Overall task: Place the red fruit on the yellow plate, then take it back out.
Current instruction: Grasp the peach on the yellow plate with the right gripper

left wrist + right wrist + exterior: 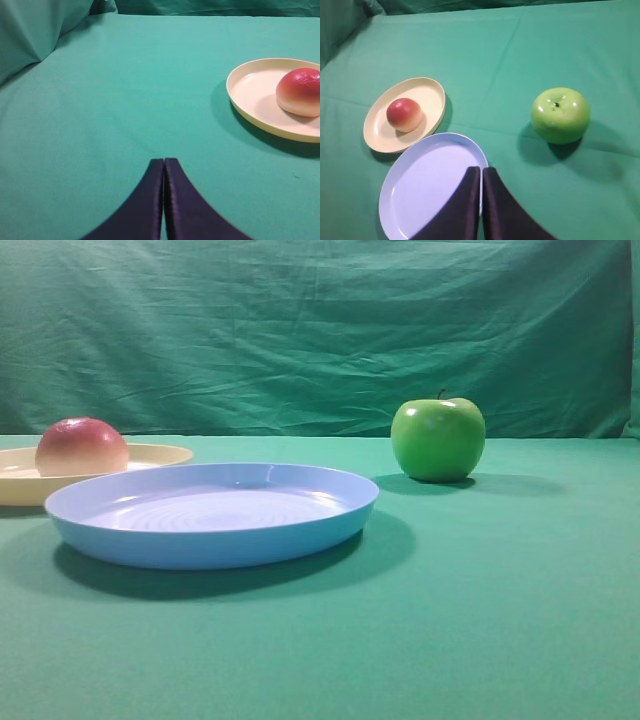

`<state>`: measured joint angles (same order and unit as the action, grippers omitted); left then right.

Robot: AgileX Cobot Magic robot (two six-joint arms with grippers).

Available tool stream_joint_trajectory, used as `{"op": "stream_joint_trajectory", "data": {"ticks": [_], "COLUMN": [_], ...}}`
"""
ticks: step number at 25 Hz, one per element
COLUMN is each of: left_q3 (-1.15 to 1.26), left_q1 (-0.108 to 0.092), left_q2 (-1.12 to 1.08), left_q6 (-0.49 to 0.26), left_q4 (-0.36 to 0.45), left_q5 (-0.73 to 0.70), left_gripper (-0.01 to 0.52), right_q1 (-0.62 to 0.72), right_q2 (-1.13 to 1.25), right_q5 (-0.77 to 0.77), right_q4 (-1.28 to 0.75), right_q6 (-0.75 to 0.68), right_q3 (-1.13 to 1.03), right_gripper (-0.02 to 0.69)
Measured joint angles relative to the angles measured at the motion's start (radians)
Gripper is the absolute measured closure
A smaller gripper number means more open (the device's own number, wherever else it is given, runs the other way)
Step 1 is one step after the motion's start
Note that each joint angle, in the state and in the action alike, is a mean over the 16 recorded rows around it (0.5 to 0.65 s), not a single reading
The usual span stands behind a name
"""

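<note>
The red fruit (82, 447) (300, 91) (404, 114) rests on the yellow plate (160, 454) (250, 90) (427, 95), at the far left of the exterior high view. My left gripper (163, 160) is shut and empty, hovering over bare cloth well to the left of the plate. Shut and empty too, my right gripper (481, 169) hangs above the right rim of the blue plate. Neither gripper shows in the exterior high view.
A light blue plate (215, 512) (420, 185) lies just in front of the yellow one. A glossy green apple (438, 438) (560, 114) stands to the right. Green cloth covers the table and hangs as a backdrop (320, 330).
</note>
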<state>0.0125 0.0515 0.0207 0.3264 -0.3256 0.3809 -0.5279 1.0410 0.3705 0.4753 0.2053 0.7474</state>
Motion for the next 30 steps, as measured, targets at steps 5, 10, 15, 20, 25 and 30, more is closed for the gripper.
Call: {"op": "stream_joint_trajectory", "data": {"ticks": [5, 10, 15, 20, 25, 30], "left_q3": [0.000, 0.000, 0.000, 0.000, 0.000, 0.000], "left_q1": [0.000, 0.000, 0.000, 0.000, 0.000, 0.000], "left_q2": [0.000, 0.000, 0.000, 0.000, 0.000, 0.000], "left_q6": [0.000, 0.000, 0.000, 0.000, 0.000, 0.000], "left_q4": [0.000, 0.000, 0.000, 0.000, 0.000, 0.000], "left_q5": [0.000, 0.000, 0.000, 0.000, 0.000, 0.000], "left_gripper": [0.514, 0.514, 0.514, 0.514, 0.514, 0.514], "right_q1": [-0.078, -0.132, -0.155, -0.158, -0.163, -0.180], "right_q2": [0.131, 0.258, 0.391, 0.536, 0.693, 0.850], "right_q5": [-0.019, 0.013, 0.083, 0.163, 0.230, 0.285], "right_q4": [0.021, 0.030, 0.030, 0.028, 0.025, 0.024], "right_q6": [0.054, 0.138, 0.261, 0.355, 0.415, 0.443], "right_q3": [0.068, 0.169, 0.310, 0.484, 0.675, 0.861], "right_gripper": [0.665, 0.665, 0.652, 0.637, 0.607, 0.499]}}
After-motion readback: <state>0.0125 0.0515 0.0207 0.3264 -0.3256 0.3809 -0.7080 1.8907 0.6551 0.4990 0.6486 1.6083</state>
